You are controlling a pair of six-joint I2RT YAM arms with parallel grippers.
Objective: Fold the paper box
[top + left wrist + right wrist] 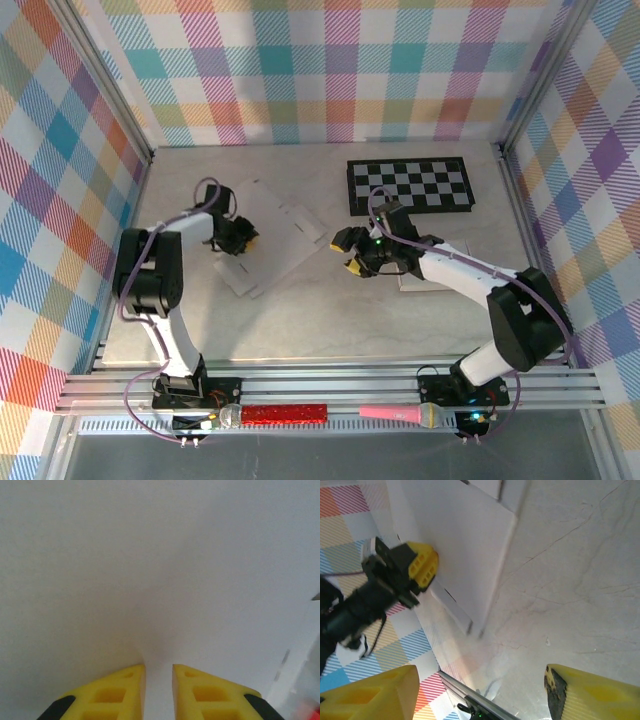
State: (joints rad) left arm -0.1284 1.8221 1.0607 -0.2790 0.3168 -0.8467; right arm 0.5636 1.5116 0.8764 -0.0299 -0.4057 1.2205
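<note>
A pale bench [300,320] sits inside walls covered in pastel checked cloth, seen from above. The paper box [285,235] lies left of the middle of the bench as a flat white sheet with flaps, not yet folded.

The left fingers [240,238], yellow at the tips, are at the left edge of the sheet. In the left wrist view, the left fingers [115,695] stand close together with a narrow gap, and the white paper box [150,555] spreads right in front of them. Whether they are pinching the sheet cannot be told. The right wrist view shows the left fingers [422,565] against the edge of the paper box [465,535], which looks tilted up off the bench [570,580].

The right fingers [350,252] hang just to the right of the sheet, apart from it. In the right wrist view, the right fingers [590,695] are spread wide with nothing between them.

A black and white checkerboard [408,185] lies at the far right of the bench. A second white sheet [412,280] lies under the right arm. A red stick [285,412] and a pink microphone [400,412] rest on the rail at the near edge.
</note>
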